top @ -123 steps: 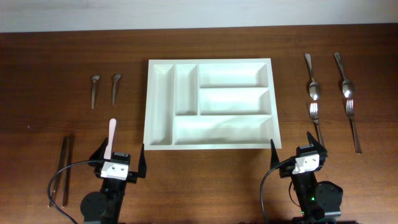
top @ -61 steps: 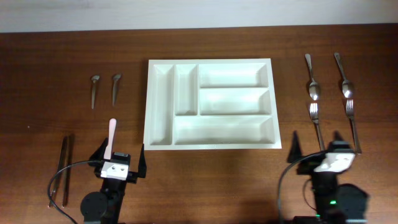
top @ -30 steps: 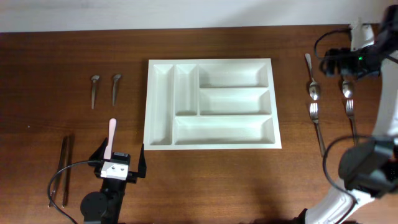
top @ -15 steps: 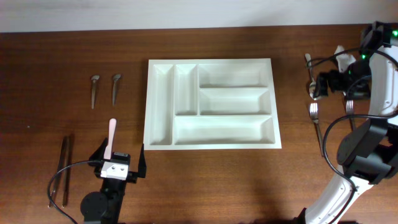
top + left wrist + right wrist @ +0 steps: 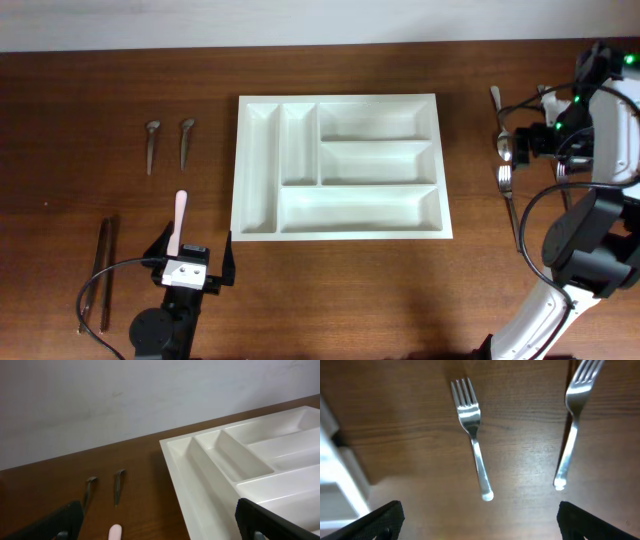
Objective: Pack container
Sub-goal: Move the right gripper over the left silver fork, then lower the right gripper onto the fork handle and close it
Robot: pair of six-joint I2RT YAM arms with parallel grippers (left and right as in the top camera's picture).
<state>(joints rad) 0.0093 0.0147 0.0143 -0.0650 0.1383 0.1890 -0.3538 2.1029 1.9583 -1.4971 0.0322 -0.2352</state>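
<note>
— Right arm (image 5: 603, 130) has risen from its rest at the near edge and swung out over the cutlery on the right; it is still moving. Anything else changed?

— No. Left arm (image 5: 168, 322) sits parked at the near edge as before, and the tray and all the cutlery lie where they were.

— What about the surface and the room?

— It's a dark brown wooden table (image 5: 400, 300), with a plain pale wall (image 5: 150, 395) along its far edge.

— And the container?

— The container (image 5: 360, 210), a white cutlery tray, lies flat in the middle of the table. Two narrow compartments run along its left and three long ones are stacked on its right, all bare.

— How do the grippers stand?

— The right gripper (image 5: 480, 517) has its jaws spread wide and grips nothing. It hangs above a fork (image 5: 469, 415), with a second fork (image 5: 577, 397) lying beside that, both flat on the wood. The left gripper (image 5: 157, 520) is just as wide apart and empty, and it faces the container's near left corner.

— Any smaller things?

— A spoon (image 5: 496, 104) shows just beyond the right gripper, partly covered by it. Left of the container lies a pair of small spoons (image 5: 152, 143), side by side but apart. A pale pink stick (image 5: 179, 212) lies with its near end at the left gripper, and two thin dark rods (image 5: 101, 275) sit near the table's left end. A green light (image 5: 556, 125) glows on the right arm.
</note>
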